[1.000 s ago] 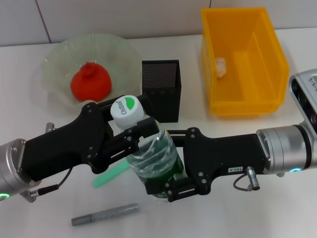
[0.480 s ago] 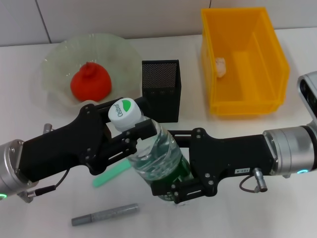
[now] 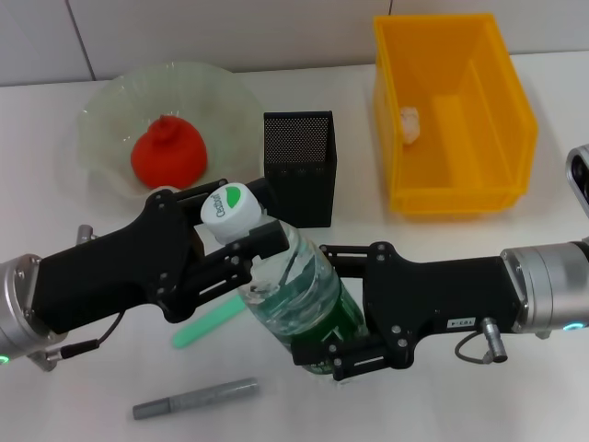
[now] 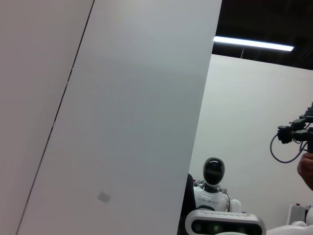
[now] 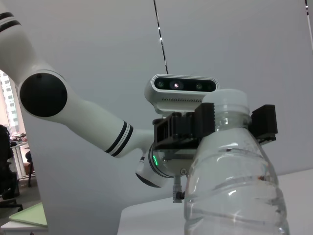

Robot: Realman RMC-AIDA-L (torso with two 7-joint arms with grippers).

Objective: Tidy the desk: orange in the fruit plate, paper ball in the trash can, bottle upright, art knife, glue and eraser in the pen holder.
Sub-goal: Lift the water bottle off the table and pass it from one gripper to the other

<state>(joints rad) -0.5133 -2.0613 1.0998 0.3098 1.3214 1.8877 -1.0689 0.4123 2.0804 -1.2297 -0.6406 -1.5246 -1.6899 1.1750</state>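
Clear plastic water bottle, green label, white-green cap [image 3: 299, 295]: held tilted between both grippers, long axis leaning cap-end toward left gripper [image 3: 230, 241] (clamped at neck); right gripper [image 3: 342, 308] clamped on lower body. Base to be swung beneath cap.

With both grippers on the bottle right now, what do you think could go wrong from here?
1. The bottle is tilted, with the left gripper at its neck and the right gripper low on the body; uneven pulls might twist it loose.
2. If released while leaning, it would likely topple toward the pen holder just behind it.
3. The green stick and grey pen lie close beneath; a base set down on them could wobble.
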